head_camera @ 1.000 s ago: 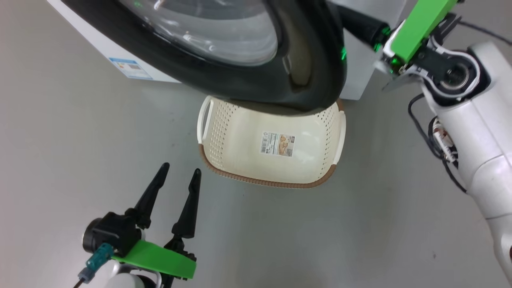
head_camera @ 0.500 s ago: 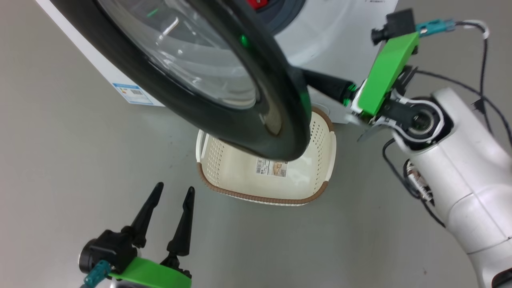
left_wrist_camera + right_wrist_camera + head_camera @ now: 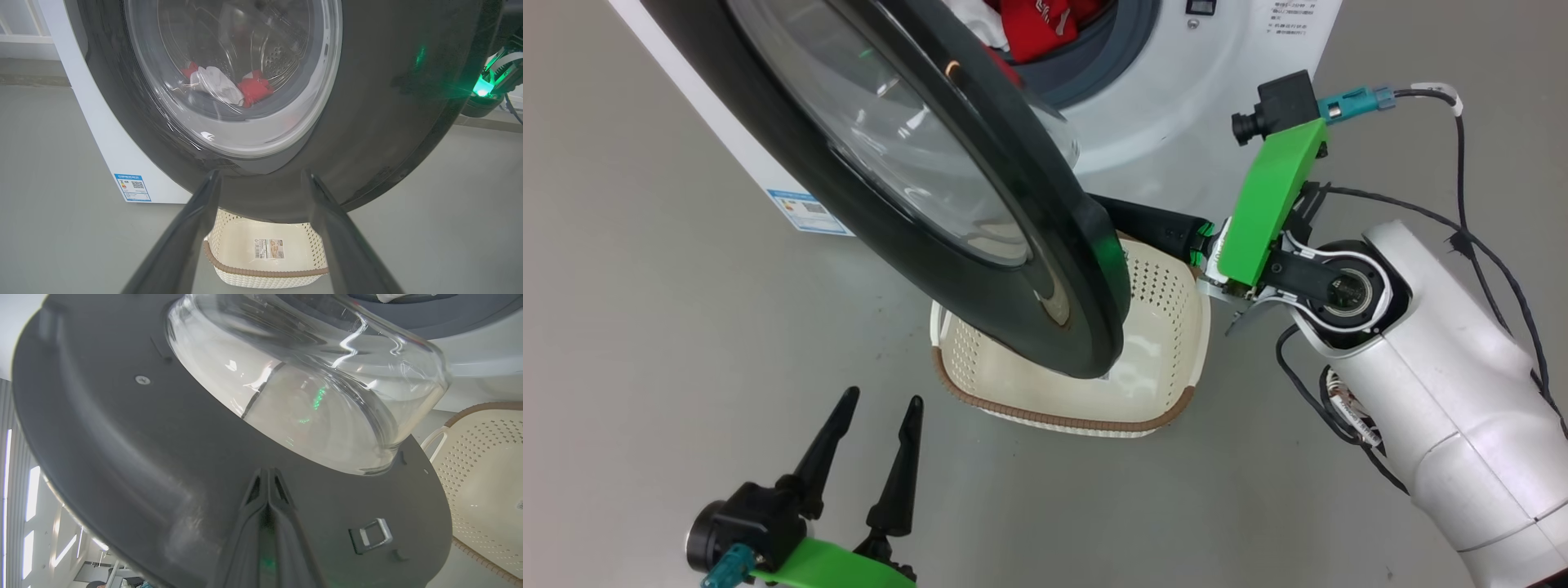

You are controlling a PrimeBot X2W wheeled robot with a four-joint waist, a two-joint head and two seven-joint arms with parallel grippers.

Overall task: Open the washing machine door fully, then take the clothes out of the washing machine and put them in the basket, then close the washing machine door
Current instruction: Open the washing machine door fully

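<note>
Standing part-open, the washing machine door (image 3: 1086,269) hides much of the basket (image 3: 1168,327) on the floor beneath it, and also the tips of the right gripper (image 3: 267,475), whose fingers are pressed together at the door's inner face, holding nothing. The clothes (image 3: 1037,33), red, lie in the washing machine (image 3: 1217,122), cut off at the top edge. The left gripper (image 3: 883,398) hovers spread wide and empty, well apart from the door.

A smooth grey floor (image 3: 654,351) shows faint scuffs.

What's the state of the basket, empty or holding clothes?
Empty, where visible: the basket shows a bare bottom with its paper label, while the clothes lie inside the washing machine.
</note>
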